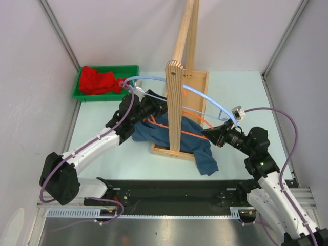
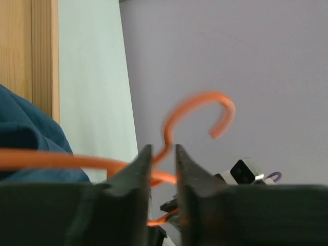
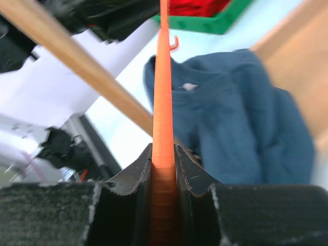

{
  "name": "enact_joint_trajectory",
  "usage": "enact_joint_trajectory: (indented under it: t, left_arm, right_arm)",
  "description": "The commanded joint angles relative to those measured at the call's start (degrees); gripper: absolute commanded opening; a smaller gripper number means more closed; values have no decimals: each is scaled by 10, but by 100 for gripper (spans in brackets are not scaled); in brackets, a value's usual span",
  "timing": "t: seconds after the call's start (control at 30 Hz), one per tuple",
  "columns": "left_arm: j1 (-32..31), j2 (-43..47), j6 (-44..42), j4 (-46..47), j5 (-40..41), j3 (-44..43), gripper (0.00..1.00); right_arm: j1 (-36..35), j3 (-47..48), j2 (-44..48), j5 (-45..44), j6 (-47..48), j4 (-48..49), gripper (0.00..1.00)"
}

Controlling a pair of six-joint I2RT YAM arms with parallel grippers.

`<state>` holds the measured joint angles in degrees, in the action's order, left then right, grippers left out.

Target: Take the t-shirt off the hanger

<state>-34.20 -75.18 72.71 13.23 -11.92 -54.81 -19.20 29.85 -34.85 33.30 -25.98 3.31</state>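
Right claw (image 3: 164, 154) clamps orange hanger (image 3: 163, 77), hook (image 2: 218, 108) blurred — t-shirt (image 1: 202, 154) partly behind post (image 1: 173, 102)

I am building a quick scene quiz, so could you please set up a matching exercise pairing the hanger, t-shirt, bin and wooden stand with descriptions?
Things:
1 hanger
2 t-shirt
3 bin
4 wooden stand

Descriptions:
A green, at the table's far left
B upright, mid-table
C orange, clamped by the right hand
D blue, crumpled at the stand's foot

Pairs: 1-C, 2-D, 3-A, 4-B.
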Motion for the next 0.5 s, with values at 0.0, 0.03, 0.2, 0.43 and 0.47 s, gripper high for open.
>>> enact_joint_trajectory:
  t: [0.0, 0.03, 0.2, 0.43, 0.47]
  left_arm:
    - [16, 23, 33, 68, -18, 51, 36]
    - [18, 28, 33, 71, -22, 58, 39]
    - [40, 64, 11, 67, -35, 111, 58]
    - [56, 154, -52, 4, -42, 192, 67]
    - [55, 176, -56, -2, -44, 213, 68]
  right_arm:
    - [51, 4, 40, -47, 26, -75, 0]
    - [62, 3, 45, -41, 28, -81, 0]
    - [148, 2, 70, 15, 21, -101, 0]
    - [230, 73, 23, 81, 25, -90, 0]
    - [233, 86, 12, 80, 30, -91, 0]
